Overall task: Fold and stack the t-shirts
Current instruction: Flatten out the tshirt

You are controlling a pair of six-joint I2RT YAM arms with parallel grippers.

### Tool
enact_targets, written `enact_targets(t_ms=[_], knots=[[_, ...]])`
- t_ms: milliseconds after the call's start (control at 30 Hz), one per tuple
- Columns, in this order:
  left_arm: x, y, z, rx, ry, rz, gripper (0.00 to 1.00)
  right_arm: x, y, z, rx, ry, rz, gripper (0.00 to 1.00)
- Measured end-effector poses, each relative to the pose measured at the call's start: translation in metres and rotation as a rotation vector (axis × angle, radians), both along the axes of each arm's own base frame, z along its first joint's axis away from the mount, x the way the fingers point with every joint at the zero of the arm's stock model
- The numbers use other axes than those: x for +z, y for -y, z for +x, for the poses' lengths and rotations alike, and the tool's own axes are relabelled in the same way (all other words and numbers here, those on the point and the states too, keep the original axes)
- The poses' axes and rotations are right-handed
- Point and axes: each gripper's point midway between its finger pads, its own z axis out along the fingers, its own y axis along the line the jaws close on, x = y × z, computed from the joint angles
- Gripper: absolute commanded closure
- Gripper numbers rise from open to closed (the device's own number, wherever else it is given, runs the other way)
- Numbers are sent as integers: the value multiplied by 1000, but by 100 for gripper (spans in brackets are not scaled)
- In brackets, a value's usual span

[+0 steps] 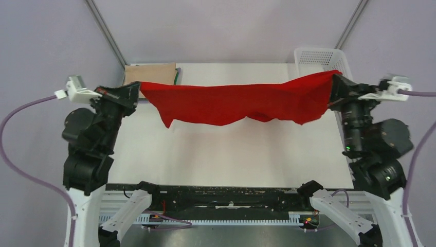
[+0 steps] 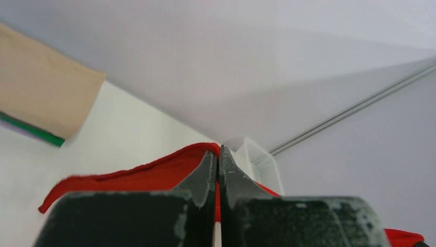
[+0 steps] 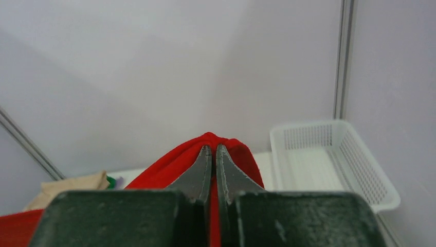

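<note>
The desk was a flat white surface enclosed by pale lilac walls. Two thin metal rails ran up the rear corners of the enclosure. Both arm bases sat at the near edge.

A white mesh basket stood at the far right corner of the desk. A folded beige shirt lay at the far left corner. A dark green edge showed along its right side; it was probably a second folded garment underneath, but too little was exposed to confirm this. In the top view, the hanging cloth covered the near edge of the beige shirt and the near left corner of the basket. In each wrist view, the arm's own dark fingers filled the lower part of the picture.

The red shirt was held in the air over the rear half of the desk, stretched between the two arms. Its long axis ran left to right, roughly parallel to the far edge of the desk. The upper edge was drawn nearly straight with a slight sag at the middle. The lower edge hung in uneven folds, with one corner drooping lowest near the left end.

The left tool was pressed together on the left end of the red shirt, and the right tool was pressed together on the right end. Both wrist views showed red cloth pinched between the fingertips
</note>
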Motion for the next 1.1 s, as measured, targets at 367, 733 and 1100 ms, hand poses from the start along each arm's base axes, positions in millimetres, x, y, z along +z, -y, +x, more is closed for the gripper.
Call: enact_targets(t_ms=[367,733,1100], knots=[[122,-26,-114,-17,318,-29,98,138,13,-112,223,333,5,100],[121,-32,-148,-28,354,-24,98,138,-6,-151,406,388,-71,100],[-15,-21,-9,93,-57,70,98,19,-7,-17,85,5,-121,100]])
